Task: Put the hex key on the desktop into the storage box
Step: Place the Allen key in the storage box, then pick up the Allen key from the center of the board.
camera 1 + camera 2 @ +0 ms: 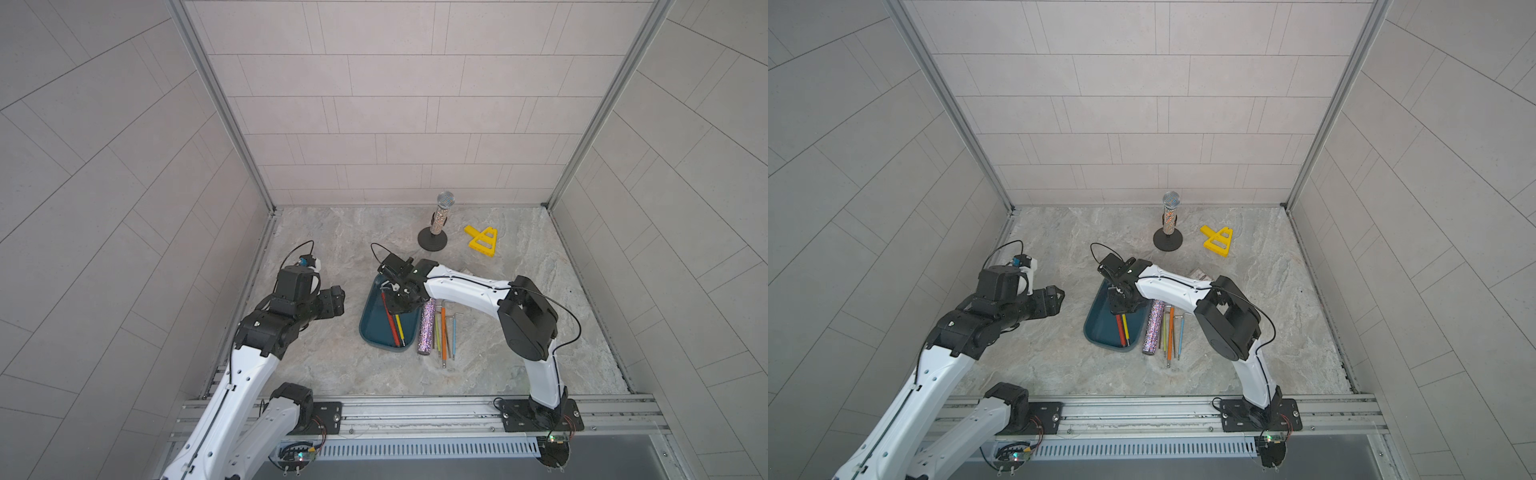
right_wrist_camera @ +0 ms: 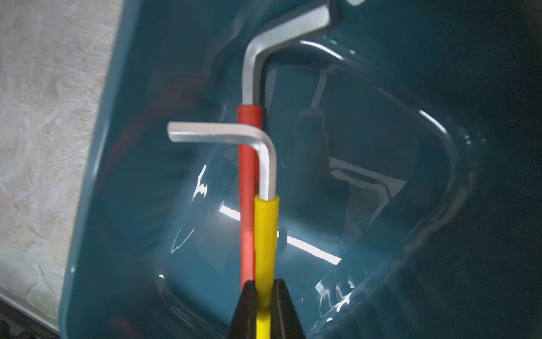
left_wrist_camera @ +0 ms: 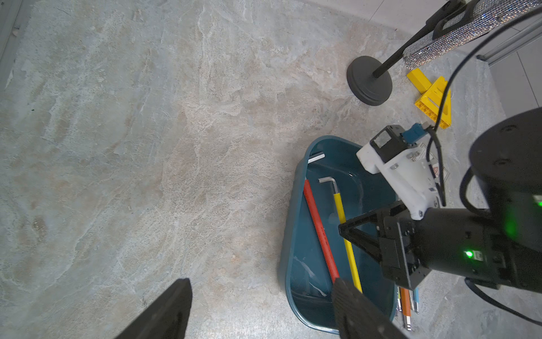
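Marbled grey stone desktop (image 1: 332,361), walled by pale tile, is carrying the following. Item: shallow dark teal plastic storage box (image 1: 371,328) with rounded corners, holding a red-sleeved steel hex key (image 2: 249,187). Item: yellow-sleeved steel hex key (image 2: 265,234), which I am clamping in my right claw (image 2: 265,296), jaws closed on its sleeve, hanging inside the box just beside the red one. Item: orange-sleeved hex key (image 1: 443,332) among further keys lying beside a glittery tube (image 1: 427,328), outside the box. My left claw (image 1: 332,301) is idling apart; the wrist view shows its fingers spread, holding nothing.
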Robot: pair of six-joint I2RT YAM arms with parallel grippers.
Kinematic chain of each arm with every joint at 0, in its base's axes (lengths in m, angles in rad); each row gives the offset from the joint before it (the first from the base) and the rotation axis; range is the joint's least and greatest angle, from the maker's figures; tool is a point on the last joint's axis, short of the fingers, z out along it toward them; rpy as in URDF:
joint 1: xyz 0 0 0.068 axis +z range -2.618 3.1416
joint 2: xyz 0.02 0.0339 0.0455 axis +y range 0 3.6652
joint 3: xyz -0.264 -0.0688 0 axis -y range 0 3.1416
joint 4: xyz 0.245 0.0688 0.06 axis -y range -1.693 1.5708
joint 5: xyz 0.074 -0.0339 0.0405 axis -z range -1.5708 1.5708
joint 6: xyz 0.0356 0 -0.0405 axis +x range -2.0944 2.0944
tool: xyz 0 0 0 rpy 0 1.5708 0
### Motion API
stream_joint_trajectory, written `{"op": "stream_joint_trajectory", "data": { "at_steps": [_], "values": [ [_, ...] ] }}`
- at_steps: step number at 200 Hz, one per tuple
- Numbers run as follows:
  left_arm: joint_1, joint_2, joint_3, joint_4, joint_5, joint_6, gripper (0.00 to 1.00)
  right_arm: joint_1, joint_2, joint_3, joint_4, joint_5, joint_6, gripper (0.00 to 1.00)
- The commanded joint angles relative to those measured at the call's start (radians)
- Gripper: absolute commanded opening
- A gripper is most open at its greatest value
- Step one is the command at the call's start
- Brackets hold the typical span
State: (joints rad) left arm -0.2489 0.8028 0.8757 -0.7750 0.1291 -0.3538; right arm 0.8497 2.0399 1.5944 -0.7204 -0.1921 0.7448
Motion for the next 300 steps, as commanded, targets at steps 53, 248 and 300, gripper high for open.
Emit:
{"op": "stream_joint_trajectory", "data": {
  "at_steps": [53, 248, 300],
  "values": [
    [0.004, -0.008, -0.009, 0.012, -0.007, 0.013, 0.83, -0.029, 0.093, 0.063, -0.093, -0.003, 0.033, 0.0],
    [0.004, -0.065, -0.024, 0.044, 0.044, 0.021, 0.83, -0.151, -0.526, -0.513, -0.025, 0.242, 0.15, 0.36],
    [0.005, -0.068, -0.024, 0.044, 0.042, 0.02, 0.83, -0.17, -0.429, -0.565, -0.012, 0.195, 0.162, 0.34]
  ]
}}
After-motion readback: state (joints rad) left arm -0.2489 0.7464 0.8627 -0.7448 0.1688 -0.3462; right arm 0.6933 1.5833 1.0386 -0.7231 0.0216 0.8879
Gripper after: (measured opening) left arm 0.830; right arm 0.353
